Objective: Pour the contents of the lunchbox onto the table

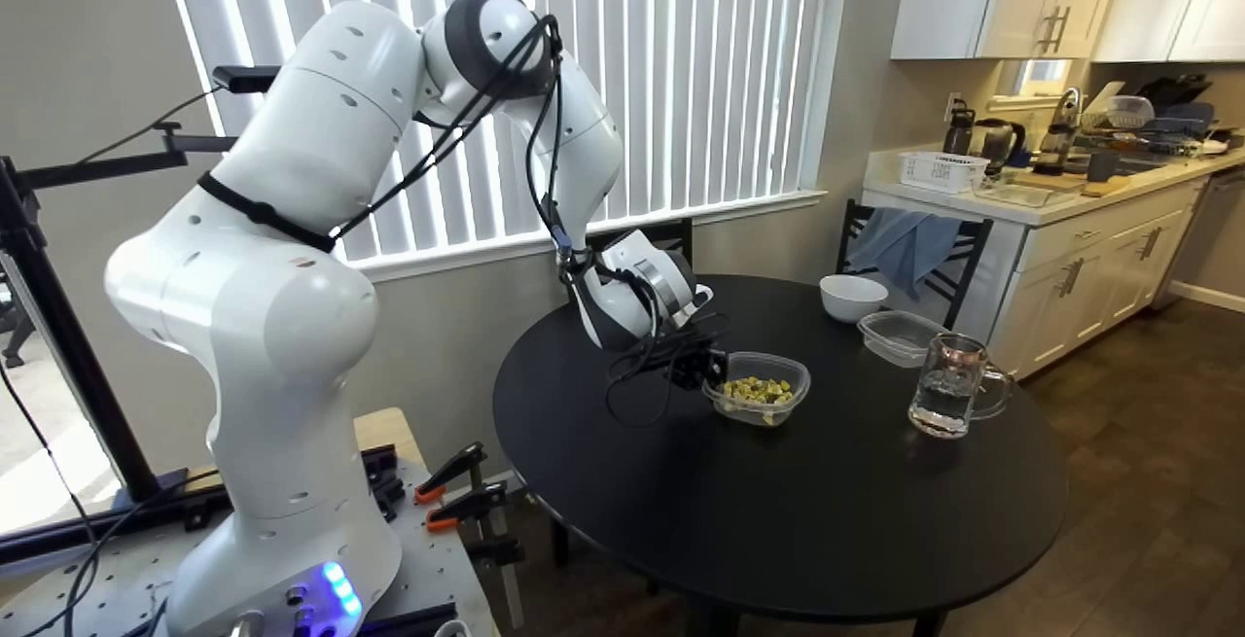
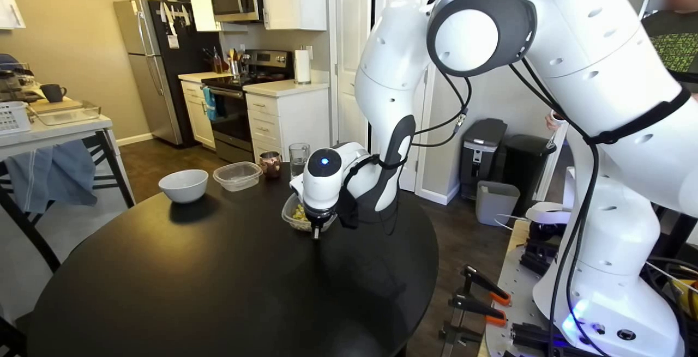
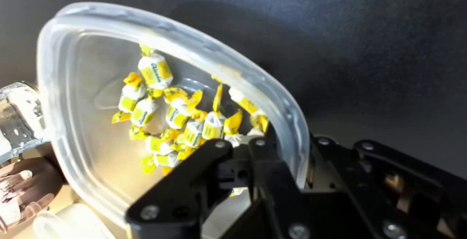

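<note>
Yellow-and-white candies (image 3: 193,133) lie in the lunchbox (image 3: 58,71). The end effector (image 3: 293,140) pinches its rim, away from the surface's (image 1: 827,520) edges.

Glossy, squarish clear-plastic container (image 3: 58,85); matt, round black tabletop (image 1: 778,520).
Yellow-and-white wrapped sweets (image 3: 177,116) look crinkled; the rounded copper-coloured metal mug (image 2: 270,165) gleams; the rumpled blue cloth (image 1: 901,240) looks matt.

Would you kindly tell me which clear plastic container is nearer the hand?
The lunchbox holding candies, at the hand; the other container stands by the white bowl.
</note>
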Tool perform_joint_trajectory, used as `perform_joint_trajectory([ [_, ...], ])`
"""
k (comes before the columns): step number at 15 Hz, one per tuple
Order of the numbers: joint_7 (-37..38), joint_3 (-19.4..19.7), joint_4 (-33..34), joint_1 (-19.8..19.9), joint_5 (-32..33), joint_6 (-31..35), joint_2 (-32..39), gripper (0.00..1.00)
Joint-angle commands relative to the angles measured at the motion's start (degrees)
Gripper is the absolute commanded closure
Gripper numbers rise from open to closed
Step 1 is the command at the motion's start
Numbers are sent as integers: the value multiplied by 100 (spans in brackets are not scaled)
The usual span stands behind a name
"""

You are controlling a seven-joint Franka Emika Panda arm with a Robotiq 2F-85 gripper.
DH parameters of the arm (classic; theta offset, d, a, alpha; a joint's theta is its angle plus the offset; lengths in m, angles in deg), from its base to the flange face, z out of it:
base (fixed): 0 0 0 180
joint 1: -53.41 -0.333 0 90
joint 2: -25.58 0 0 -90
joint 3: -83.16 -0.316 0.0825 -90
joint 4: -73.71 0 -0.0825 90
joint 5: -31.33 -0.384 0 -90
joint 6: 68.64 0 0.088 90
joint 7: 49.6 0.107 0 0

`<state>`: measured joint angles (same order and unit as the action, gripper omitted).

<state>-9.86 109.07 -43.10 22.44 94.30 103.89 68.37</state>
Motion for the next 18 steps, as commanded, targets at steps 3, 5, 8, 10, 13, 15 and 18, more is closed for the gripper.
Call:
perform_joint_trajectory([
  [3,-106,100,-10,-99,138,-154,-159,91],
  [5,-63,107,-27,-71,122,-51,-245,99],
  [8,52,-38,-78,219,-147,402,-514,98],
  [10,76,-154,-93,445,-370,803,-712,98],
  [13,-3,-462,-101,925,-618,1448,-906,98],
  [15,32,-865,-55,1397,-740,1836,-901,98],
  [18,177,-1689,264,2209,-811,2320,-612,98],
])
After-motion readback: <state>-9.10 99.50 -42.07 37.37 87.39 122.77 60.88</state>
